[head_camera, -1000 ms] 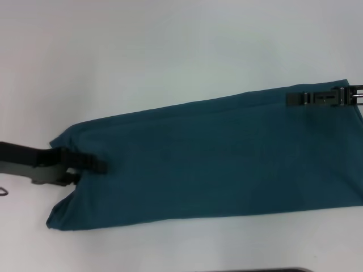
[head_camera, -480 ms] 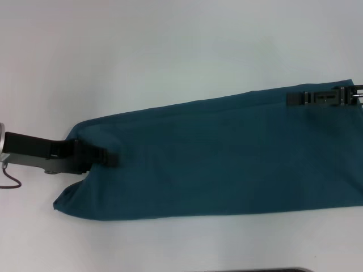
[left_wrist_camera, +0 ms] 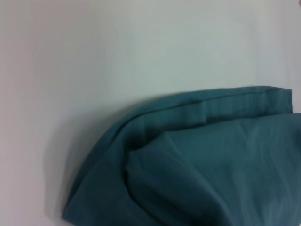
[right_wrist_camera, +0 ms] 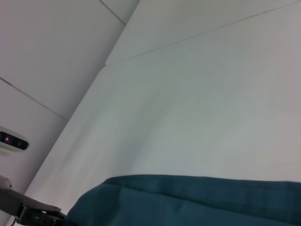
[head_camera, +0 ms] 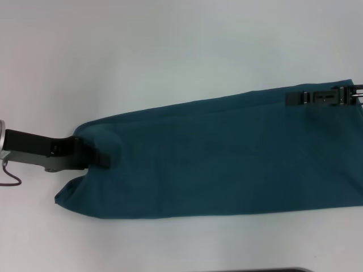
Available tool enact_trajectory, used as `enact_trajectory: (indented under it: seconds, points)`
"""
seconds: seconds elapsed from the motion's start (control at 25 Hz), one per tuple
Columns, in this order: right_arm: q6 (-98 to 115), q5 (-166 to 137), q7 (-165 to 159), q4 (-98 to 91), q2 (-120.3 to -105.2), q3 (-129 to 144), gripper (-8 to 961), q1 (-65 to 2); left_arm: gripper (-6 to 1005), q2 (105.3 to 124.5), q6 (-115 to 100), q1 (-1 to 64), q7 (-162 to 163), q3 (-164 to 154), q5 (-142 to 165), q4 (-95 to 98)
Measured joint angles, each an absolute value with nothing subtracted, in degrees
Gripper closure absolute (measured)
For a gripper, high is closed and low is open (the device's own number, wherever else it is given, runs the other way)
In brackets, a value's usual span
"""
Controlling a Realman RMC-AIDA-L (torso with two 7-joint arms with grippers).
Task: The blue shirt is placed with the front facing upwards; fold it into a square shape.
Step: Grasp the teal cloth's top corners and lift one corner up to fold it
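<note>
The blue shirt (head_camera: 227, 158) lies folded into a long band across the white tabletop (head_camera: 170, 51), its far edge slanting up toward the right and its near edge running almost straight, with bare surface all along the far side and a narrower strip on the near side. The left end effector (head_camera: 97, 156) is pinching the bunched, rounded left end of the band, while the right end effector (head_camera: 309, 97) is partly open on the cloth's far right corner.
</note>
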State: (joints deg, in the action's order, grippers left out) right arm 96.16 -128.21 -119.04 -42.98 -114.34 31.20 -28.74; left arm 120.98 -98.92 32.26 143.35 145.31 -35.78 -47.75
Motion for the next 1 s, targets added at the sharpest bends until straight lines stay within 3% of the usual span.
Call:
enact_trajectory:
  seconds: [0.4, 0.76, 1.0]
  points:
    - [96.1, -128.2, -119.3, -43.0, -114.35, 31.2, 293, -29.0, 896, 119.73, -101.2, 31.5, 142.1, 145.7, -35.8, -49.9]
    - [95.7, -128.2, -119.4, -43.0, -114.51, 31.0, 294, -28.9, 910, 111.77, -101.5, 29.3, 142.0, 150.8, -35.8, -47.8]
    - [95.9, -128.2, -119.9, -43.0, -114.34, 30.8, 294, -29.0, 910, 109.44, -101.6, 28.8, 142.3, 152.3, -34.9, -47.6]
